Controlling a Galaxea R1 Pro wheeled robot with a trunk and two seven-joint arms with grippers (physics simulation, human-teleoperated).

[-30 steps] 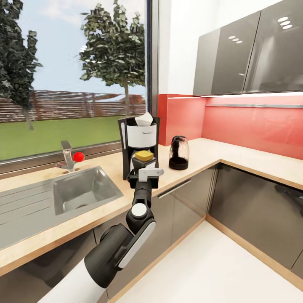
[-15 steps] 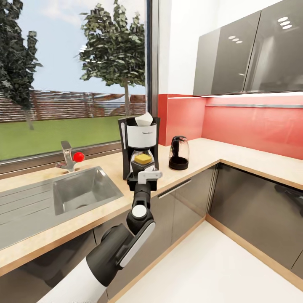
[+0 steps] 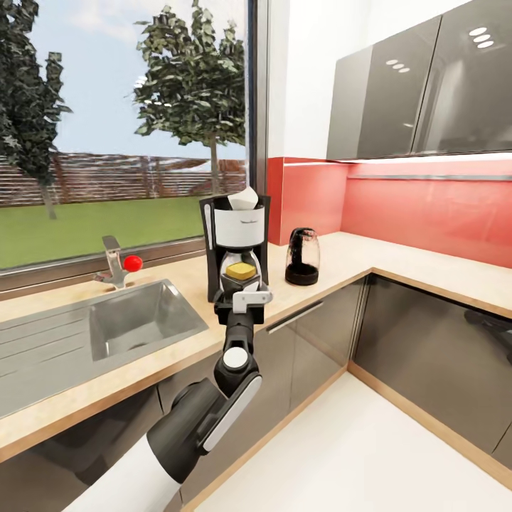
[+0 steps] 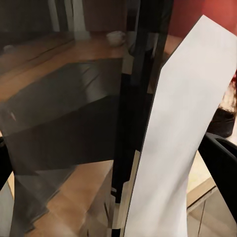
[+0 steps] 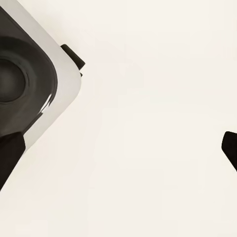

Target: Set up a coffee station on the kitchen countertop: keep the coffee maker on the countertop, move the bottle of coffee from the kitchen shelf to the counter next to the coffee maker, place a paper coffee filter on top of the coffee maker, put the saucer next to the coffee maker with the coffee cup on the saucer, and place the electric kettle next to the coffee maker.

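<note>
One jar is what matters here: the bottle of coffee (image 3: pixel 242 271) sits in the left gripper (image 3: pixel 242 299), right in front of the coffee maker (image 3: pixel 240 227), yellow lid poking up above the fingers. From the left wrist view the jaws look pinched on its sides, across the white label. I can't tell if its bottom is on the kitchen countertop (image 3: pixel 341 259) yet. I'd guess it's glass, so stiff, a bit slick and breakable; a squeeze on the flat sides low on the body seems the safe hold. The right gripper (image 5: pixel 118 153) hangs with jaws spread wide, holding nothing. Room is tight: the counter's front edge is close, the electric kettle (image 3: pixel 302 257) stands just beside the machine on one side and the sink (image 3: pixel 135 320) on the other. The paper coffee filter (image 3: pixel 243 201) is on top of the machine.
</note>
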